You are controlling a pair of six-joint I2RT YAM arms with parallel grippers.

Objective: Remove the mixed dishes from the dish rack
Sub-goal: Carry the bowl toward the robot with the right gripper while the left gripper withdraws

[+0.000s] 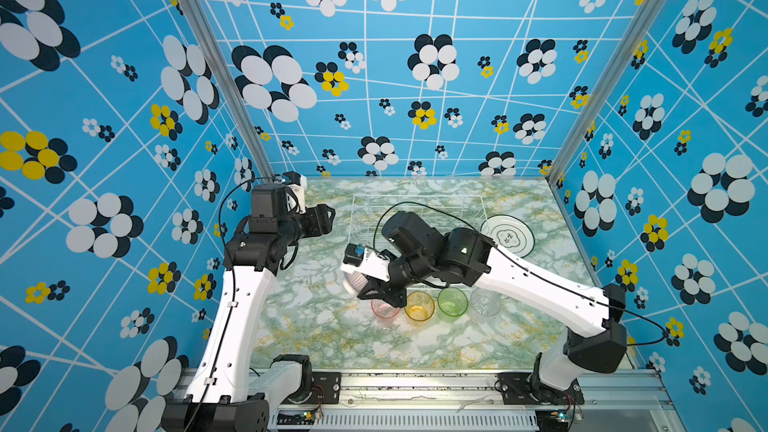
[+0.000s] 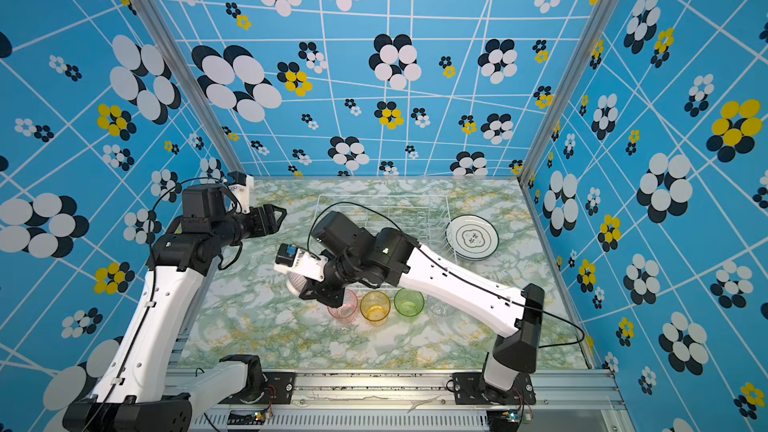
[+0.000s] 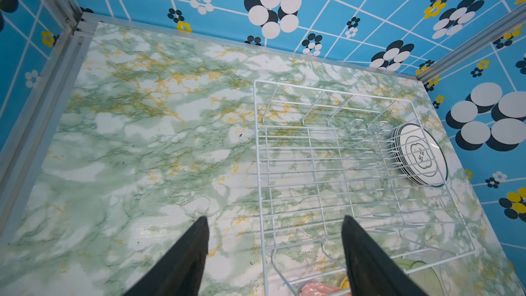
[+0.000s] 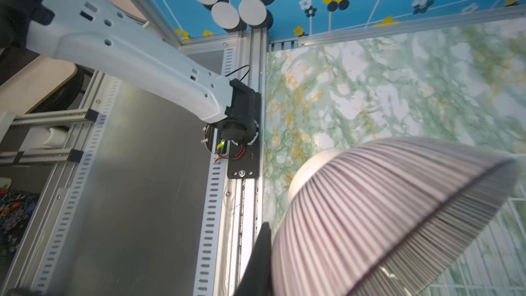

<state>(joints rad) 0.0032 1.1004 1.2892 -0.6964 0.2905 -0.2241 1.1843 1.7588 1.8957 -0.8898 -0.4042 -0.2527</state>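
Dish rack [image 3: 313,163]: large rectangular white wire basket with upright dividers along 1 side. It stands toward the far side of the green-and-yellow marbled surface [image 1: 316,326].
Plates [image 1: 508,235]: stack of white round plates with dark green rims, outside the rack and just beside its right wall. Whether the stack leans on the wire cannot be told through the mesh.
Tumblers: 4 ribbed glass tumblers, upright in 1 row on the surface in front of the rack's near wall. From left to right: pink tumbler [image 1: 384,309], yellow tumbler [image 1: 419,305], green tumbler [image 1: 452,303], clear tumbler [image 1: 484,303].
Bowl [image 4: 398,217]: pink-striped ribbed bowl, tipped on its side. It is outside the rack, off its near left corner, just left of the pink tumbler.
Right gripper [image 1: 368,290]: clenched on the bowl's rim; 1 black finger [image 4: 260,257] lies against the outer ribs.
Left gripper [image 3: 274,217]: released, both fingers spread wide with nothing between them. It hangs above the surface beside the rack's left wall.
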